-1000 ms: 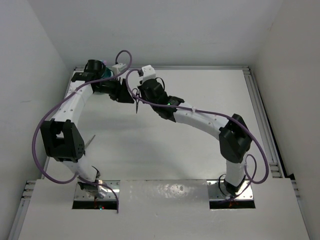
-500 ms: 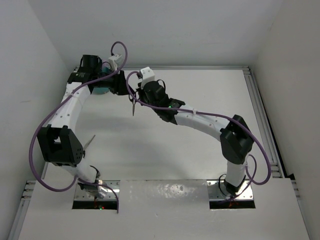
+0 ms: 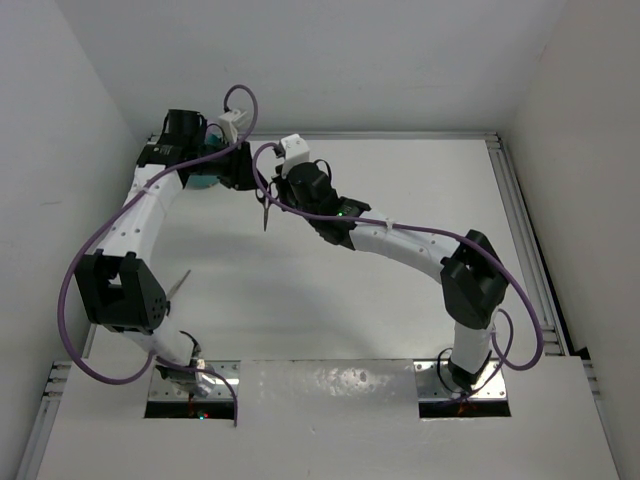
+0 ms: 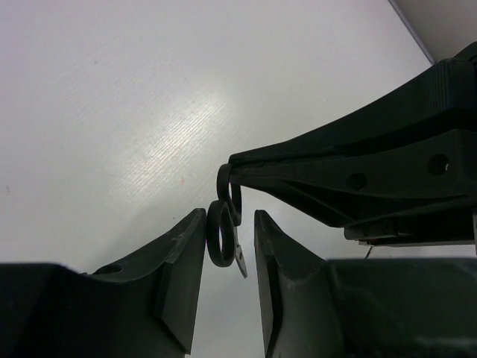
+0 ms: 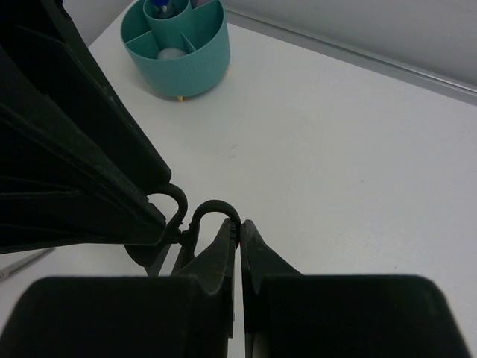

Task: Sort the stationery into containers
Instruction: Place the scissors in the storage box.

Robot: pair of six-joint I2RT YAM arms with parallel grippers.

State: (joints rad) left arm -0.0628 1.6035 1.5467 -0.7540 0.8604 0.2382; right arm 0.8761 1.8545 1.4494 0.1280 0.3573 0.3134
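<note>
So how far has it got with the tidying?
Partly done: the teal cup already holds a few items. In hand: the right gripper pinches one loop of the scissors, while the left gripper brackets the other loop, not yet clamped. Left: dropping the scissors in, plus a thin grey item lying loose.

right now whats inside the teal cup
The teal cup shows a blue-tipped item in its centre tube and a pale item in a near compartment; its far side is out of frame.
</note>
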